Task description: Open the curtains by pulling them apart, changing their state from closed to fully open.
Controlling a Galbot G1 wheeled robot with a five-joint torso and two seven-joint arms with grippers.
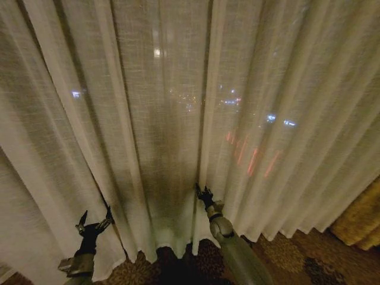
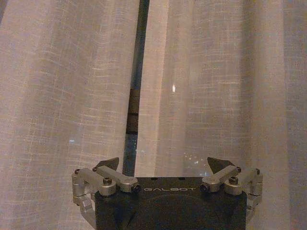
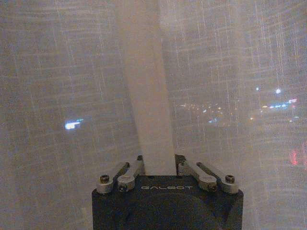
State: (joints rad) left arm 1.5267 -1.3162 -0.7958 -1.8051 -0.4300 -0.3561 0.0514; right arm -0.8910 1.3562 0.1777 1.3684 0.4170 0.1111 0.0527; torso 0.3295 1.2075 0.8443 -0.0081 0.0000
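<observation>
The sheer cream curtains hang closed across the head view: a left panel and a right panel, whose edges meet left of the middle. My right gripper is low at a fold within the right panel. In the right wrist view this gripper is closing on a vertical fold of the curtain. My left gripper is open low on the left, just in front of the left panel. In the left wrist view, that gripper holds nothing and faces the fabric beside a dark slit.
A thick golden-mustard drape hangs at the far right. Patterned carpet lies below the hems. City lights glow through the sheer fabric.
</observation>
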